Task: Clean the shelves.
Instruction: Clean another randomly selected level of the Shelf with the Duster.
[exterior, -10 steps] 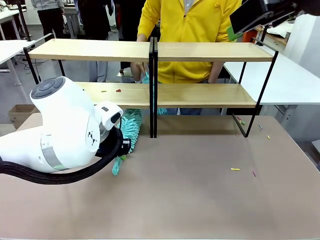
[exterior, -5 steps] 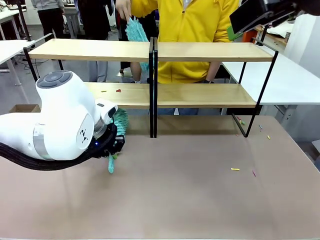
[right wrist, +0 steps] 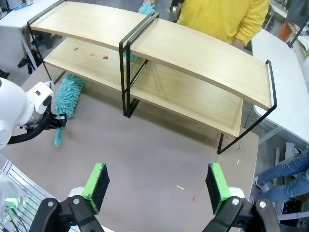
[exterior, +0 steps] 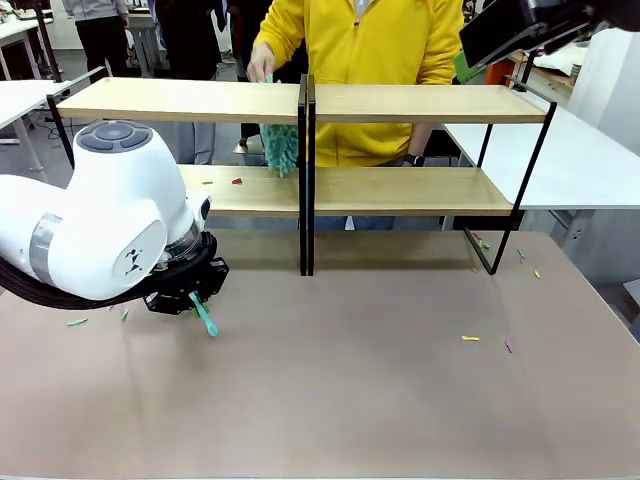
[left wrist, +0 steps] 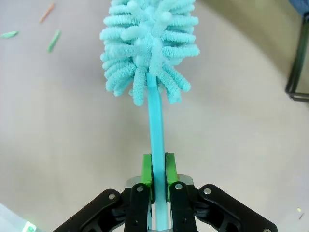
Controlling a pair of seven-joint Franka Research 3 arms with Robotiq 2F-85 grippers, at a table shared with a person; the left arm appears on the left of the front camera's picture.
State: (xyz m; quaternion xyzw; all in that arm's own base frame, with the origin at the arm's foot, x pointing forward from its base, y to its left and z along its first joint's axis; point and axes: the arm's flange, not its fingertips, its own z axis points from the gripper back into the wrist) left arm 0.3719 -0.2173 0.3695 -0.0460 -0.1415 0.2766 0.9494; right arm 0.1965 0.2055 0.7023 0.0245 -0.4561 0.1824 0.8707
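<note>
Shelves (exterior: 400, 103) stand across the far half of the table (exterior: 380, 400): two two-tier racks joined at the middle, with light wooden boards on thin black frames. They span most of the table's width, and the right wrist view shows them from above (right wrist: 193, 53).

A person in a yellow top (exterior: 380, 40) stands behind them. One hand (exterior: 262, 62) is at the back edge of the left rack's upper board, holding a teal duster (exterior: 281, 145). Its head hangs between the two tiers, just beside the middle posts.

The white left arm (exterior: 100, 220) bends low over the table in front of the left rack. Its left gripper (left wrist: 158, 162) has the green pads clamped tight on the thin handle of a second teal duster (left wrist: 149, 43). The fluffy head points away from the fingers over the table top, near the foot of the left rack (right wrist: 67, 96); I cannot tell whether it touches the surface. The handle's end (exterior: 204, 316) pokes out below the wrist.

The right gripper (right wrist: 157, 181) hangs high above the table with its pads (right wrist: 96, 186) spread wide and nothing between them.

Small scraps lie about: a red one (exterior: 237, 181) on the left lower board, a yellow one (exterior: 470, 338) on the table's right part, and green ones (left wrist: 54, 41) near the duster's head.
</note>
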